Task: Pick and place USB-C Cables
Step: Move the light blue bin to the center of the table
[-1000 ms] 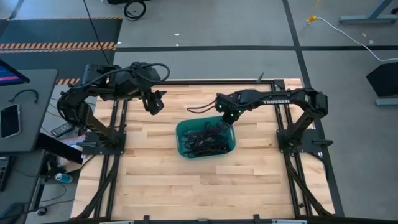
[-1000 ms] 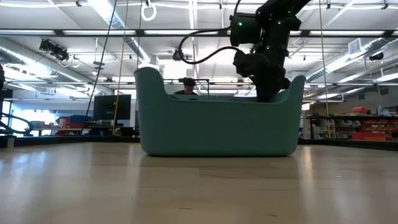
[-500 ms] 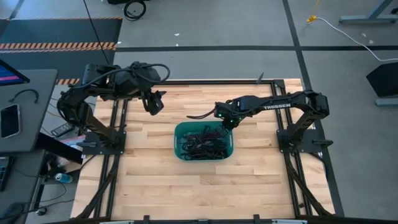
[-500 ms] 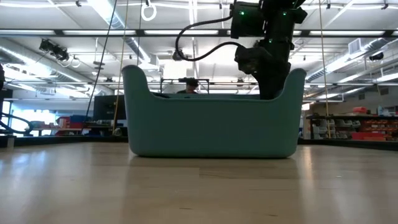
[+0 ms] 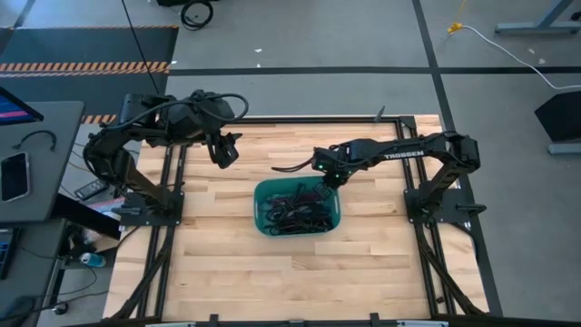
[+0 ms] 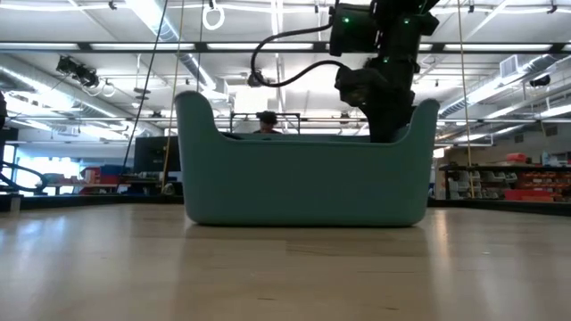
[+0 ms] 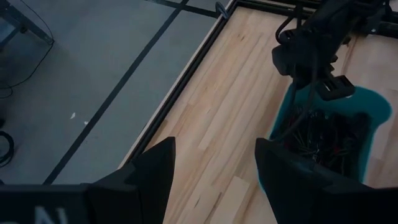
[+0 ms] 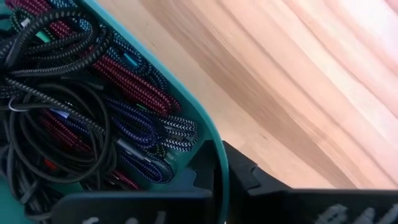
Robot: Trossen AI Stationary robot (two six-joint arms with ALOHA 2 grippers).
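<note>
I count one teal bin (image 5: pixel 263 193) on the table, and one tangled heap of USB-C cables (image 8: pixel 81 118) inside it; the strands overlap too much for me to give a sure number, though I can tell apart black, blue, magenta and at least one black-and-white braided one. I see two arms, so two grippers: the left gripper (image 5: pixel 224 153) and the right gripper (image 5: pixel 332 176). Beyond the table I make out one person (image 6: pixel 266 122) behind the bin. On the side desk I count one phone (image 5: pixel 14 175).
</note>
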